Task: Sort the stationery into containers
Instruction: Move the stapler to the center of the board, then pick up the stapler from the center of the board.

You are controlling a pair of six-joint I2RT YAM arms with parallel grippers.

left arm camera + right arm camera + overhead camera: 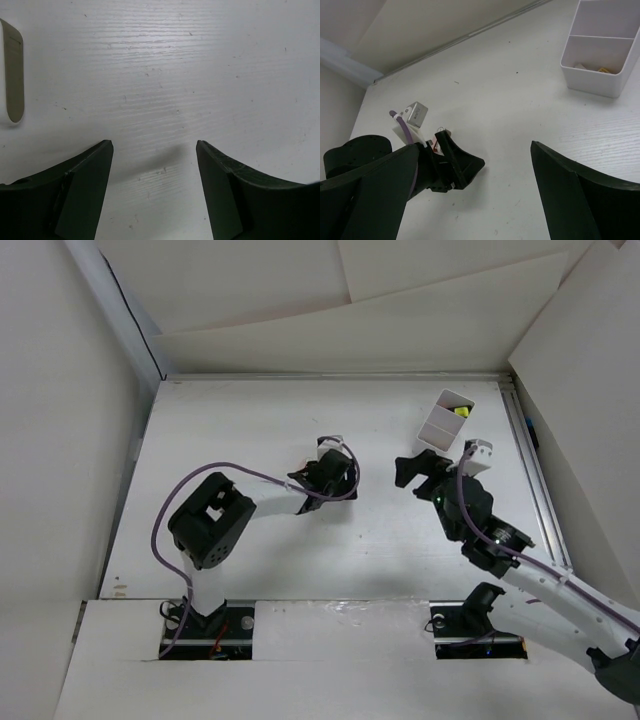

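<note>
The pale divided tray (pixel 440 425) stands at the back right of the table. A yellow marker cap (pixel 461 411) shows in its far compartment. In the right wrist view the tray (pixel 600 82) is at the upper right, with small yellow and pale marker ends (pixel 603 70) in its near compartment. No loose markers show on the table. My left gripper (pixel 343 480) is open and empty at mid-table; its jaws (pixel 154 147) frame bare table. My right gripper (pixel 420 468) is open and empty just below the tray, and its jaws (pixel 475 147) face the left gripper (pixel 457 162).
White walls (pixel 330 330) close in the table at the back and both sides. A metal rail (pixel 535 470) runs along the right edge. A pale rounded object (pixel 12 75) sits at the left edge of the left wrist view. The two grippers are a short gap apart.
</note>
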